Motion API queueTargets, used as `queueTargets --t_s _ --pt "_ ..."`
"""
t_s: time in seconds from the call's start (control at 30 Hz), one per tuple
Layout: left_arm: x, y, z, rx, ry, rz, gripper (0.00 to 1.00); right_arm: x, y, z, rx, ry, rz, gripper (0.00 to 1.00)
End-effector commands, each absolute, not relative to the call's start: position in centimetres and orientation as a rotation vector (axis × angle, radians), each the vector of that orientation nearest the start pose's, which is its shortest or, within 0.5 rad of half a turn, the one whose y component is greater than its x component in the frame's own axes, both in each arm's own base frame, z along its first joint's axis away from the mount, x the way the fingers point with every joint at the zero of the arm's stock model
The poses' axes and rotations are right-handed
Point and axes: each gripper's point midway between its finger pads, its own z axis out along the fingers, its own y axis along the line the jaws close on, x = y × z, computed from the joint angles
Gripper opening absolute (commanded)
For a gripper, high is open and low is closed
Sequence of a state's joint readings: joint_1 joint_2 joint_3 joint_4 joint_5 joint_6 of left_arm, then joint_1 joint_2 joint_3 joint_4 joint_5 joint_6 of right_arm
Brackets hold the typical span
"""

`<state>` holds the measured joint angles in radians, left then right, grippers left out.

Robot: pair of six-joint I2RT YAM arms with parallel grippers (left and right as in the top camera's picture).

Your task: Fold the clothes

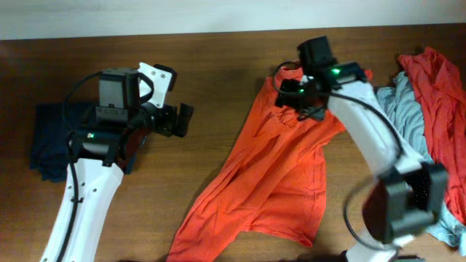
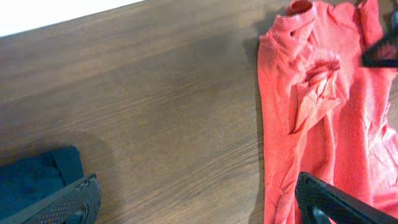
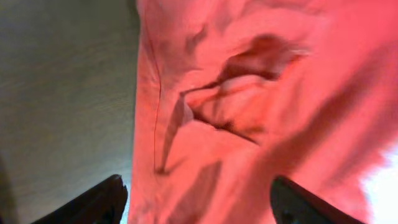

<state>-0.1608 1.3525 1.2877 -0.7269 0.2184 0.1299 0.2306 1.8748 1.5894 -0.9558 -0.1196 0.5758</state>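
Garments, four: one orange shirt (image 1: 280, 164) mid-counter, one dark blue garment (image 1: 47, 142) at the left edge, one red garment (image 1: 437, 84) and one pale blue garment (image 1: 408, 120) heaped at the right edge. We see two claws, both released: left gripper (image 1: 180, 120) over bare wood, right gripper (image 1: 293, 96) above the shirt's collar.

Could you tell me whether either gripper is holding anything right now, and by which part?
Nothing is held. The left gripper is open above the wooden table; the right gripper is open over the orange shirt, not gripping it.
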Motion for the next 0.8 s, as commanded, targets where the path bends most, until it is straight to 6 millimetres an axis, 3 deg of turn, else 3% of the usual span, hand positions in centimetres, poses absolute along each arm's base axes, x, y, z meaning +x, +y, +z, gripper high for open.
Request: queueTargets --t_s 0.0,0.07,0.23,0.27,0.33,0.37,0.4,0.5,0.6,0.77 --pt "37.8 -9.7 23.4 0.472 2.34 -0.226 0.99 41.7 13.9 7.0 0.475 2.941 0.425 0.73" --pt "37.9 -9.7 22.6 0.475 2.364 -0.231 0.99 42.4 14.3 4.0 0.5 2.964 0.407 0.7" --pt "38.2 -9.8 21.6 0.477 2.39 -0.234 0.99 43.1 13.9 0.9 0.577 2.972 0.351 0.64" --pt "38.3 -9.8 21.3 0.477 2.396 -0.235 0.99 43.2 14.0 0.4 0.578 2.976 0.352 0.45" --pt "38.3 -9.8 21.1 0.478 2.403 -0.235 0.99 43.2 14.0 0.4 0.575 2.973 0.353 0.16" --pt "38.4 -9.8 21.0 0.478 2.406 -0.236 0.99 43.2 14.2 0.5 0.57 2.972 0.36 0.08" --pt "38.4 -9.8 20.9 0.478 2.407 -0.236 0.99 43.3 14.3 0.8 0.564 2.965 0.366 0.04" --pt "38.4 -9.8 20.9 0.478 2.407 -0.236 0.99 43.5 14.8 2.3 0.508 2.946 0.411 0.04" --pt "38.4 -9.8 20.9 0.478 2.408 -0.236 0.99 43.5 16.1 5.1 0.396 2.914 0.531 0.04" --pt "38.4 -9.9 20.9 0.48 2.407 -0.241 0.99 43.2 17.9 11.9 0.213 2.783 0.631 0.08"
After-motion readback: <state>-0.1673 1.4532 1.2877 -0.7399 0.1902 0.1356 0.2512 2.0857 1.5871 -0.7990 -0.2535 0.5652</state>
